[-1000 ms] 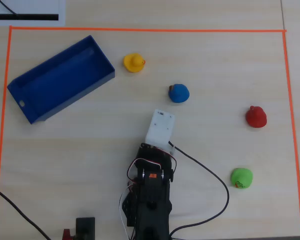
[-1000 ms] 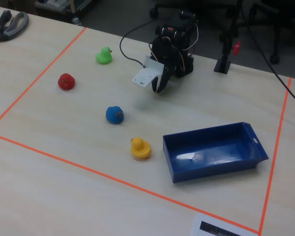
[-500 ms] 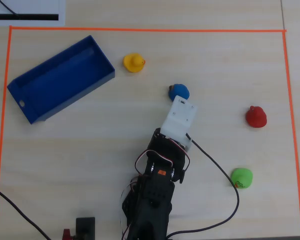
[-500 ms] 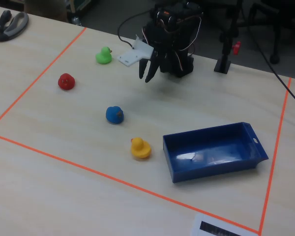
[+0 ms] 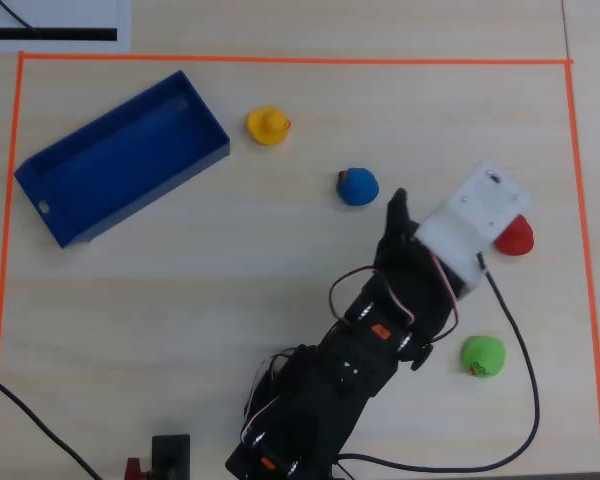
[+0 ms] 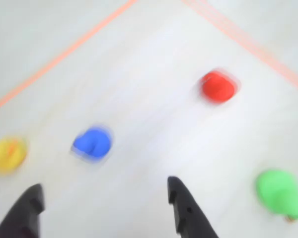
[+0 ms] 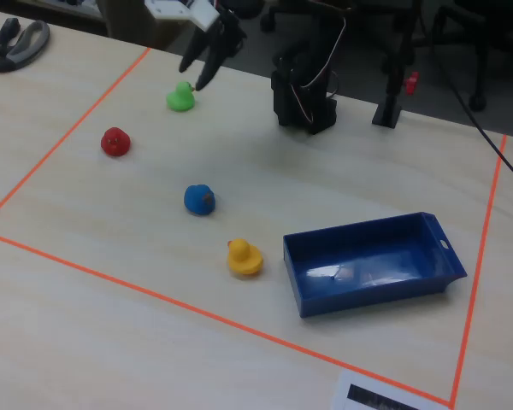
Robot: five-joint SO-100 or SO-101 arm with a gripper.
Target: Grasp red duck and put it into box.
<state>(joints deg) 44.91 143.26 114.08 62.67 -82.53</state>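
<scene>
The red duck (image 5: 518, 238) sits on the table near the right tape line in the overhead view, partly under the arm's white wrist block. It also shows in the wrist view (image 6: 217, 87) and the fixed view (image 7: 114, 141). The dark blue box (image 5: 150, 195) lies open and empty at the far left, and at the lower right of the fixed view (image 7: 368, 295). My gripper (image 6: 105, 184) is open and empty, raised above the table (image 7: 193, 75). The red duck lies ahead of it and to the right in the wrist view, well apart from the fingers.
A blue duck (image 5: 357, 187) lies just ahead of the gripper, a yellow duck (image 5: 268, 125) sits near the box, and a green duck (image 5: 482, 356) is beside the arm. Orange tape (image 5: 280, 59) frames the work area. The arm's base (image 5: 320, 400) and cables fill the lower middle.
</scene>
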